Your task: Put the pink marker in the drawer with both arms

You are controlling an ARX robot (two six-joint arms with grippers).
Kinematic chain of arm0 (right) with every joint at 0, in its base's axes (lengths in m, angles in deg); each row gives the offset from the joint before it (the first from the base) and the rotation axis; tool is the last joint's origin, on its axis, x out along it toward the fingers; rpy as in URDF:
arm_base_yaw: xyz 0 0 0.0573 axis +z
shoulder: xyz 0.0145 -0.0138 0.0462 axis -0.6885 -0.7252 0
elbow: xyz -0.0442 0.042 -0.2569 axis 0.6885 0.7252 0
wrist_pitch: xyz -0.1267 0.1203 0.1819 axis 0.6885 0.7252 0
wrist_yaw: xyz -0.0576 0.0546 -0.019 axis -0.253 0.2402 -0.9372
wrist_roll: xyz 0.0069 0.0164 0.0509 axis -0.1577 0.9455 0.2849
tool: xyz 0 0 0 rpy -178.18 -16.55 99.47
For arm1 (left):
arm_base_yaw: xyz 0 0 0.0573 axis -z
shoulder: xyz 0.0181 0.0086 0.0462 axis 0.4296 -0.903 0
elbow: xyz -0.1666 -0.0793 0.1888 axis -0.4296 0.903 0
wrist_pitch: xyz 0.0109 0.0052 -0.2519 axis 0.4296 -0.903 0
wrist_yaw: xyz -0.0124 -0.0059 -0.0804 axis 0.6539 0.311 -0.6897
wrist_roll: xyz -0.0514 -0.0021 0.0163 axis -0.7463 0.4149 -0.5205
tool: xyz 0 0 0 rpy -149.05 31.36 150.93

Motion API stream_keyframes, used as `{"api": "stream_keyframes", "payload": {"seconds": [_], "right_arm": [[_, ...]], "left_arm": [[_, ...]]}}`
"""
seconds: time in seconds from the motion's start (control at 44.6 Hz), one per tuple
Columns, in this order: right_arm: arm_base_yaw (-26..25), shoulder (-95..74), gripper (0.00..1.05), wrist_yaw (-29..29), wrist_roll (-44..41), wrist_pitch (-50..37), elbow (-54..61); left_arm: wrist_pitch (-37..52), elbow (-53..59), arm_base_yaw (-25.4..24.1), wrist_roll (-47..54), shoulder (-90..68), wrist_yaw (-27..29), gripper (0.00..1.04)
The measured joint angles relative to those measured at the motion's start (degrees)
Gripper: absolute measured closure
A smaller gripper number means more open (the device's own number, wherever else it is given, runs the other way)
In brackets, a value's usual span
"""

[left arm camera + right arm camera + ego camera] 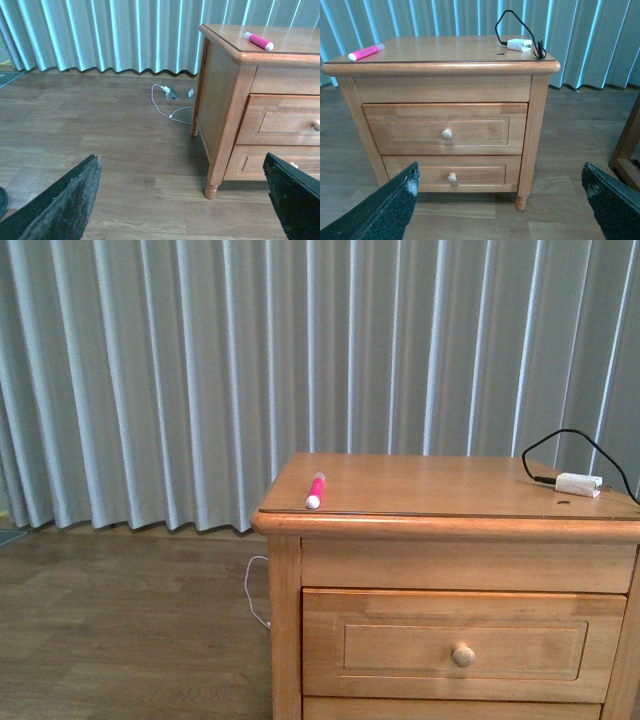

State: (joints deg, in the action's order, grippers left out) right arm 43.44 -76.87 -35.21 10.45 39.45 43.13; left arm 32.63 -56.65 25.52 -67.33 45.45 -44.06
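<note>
The pink marker [315,490] lies on top of the wooden nightstand near its front left corner, white end toward the front; it also shows as the marker [258,41] and the marker [366,52]. The upper drawer [462,645] is closed, its round knob [447,134] in the middle of the panel front. My left gripper [182,200] is open, low over the floor to the left of the nightstand. My right gripper [500,200] is open, facing the nightstand front from a distance. Neither arm shows in the front view.
A white plug [579,484] on a black cable rests on the nightstand's top at the right. A second drawer [451,176] sits below the first. A white cord [165,102] lies on the wood floor by the curtain [200,370]. Another wooden furniture leg [626,145] stands to the right.
</note>
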Motion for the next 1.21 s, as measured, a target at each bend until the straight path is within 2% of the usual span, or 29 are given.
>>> {"api": "stream_keyframes", "payload": {"seconds": [0.851,0.963,1.097,1.209], "right_arm": [[0.0,0.0,0.09,0.0,0.0,0.0,0.0],[3.3,-10.4,0.09,-3.4,2.1,12.9,-5.7],[7.4,-24.9,0.09,-3.2,4.5,3.1,-7.4],[10.5,-43.3,0.09,-5.6,5.4,-12.8,-11.0]], "left_arm": [[0.0,0.0,0.0,0.0,0.0,0.0,0.06],[0.0,0.0,0.0,0.0,0.0,0.0,0.06],[0.0,0.0,0.0,0.0,0.0,0.0,0.06],[0.0,0.0,0.0,0.0,0.0,0.0,0.06]]}}
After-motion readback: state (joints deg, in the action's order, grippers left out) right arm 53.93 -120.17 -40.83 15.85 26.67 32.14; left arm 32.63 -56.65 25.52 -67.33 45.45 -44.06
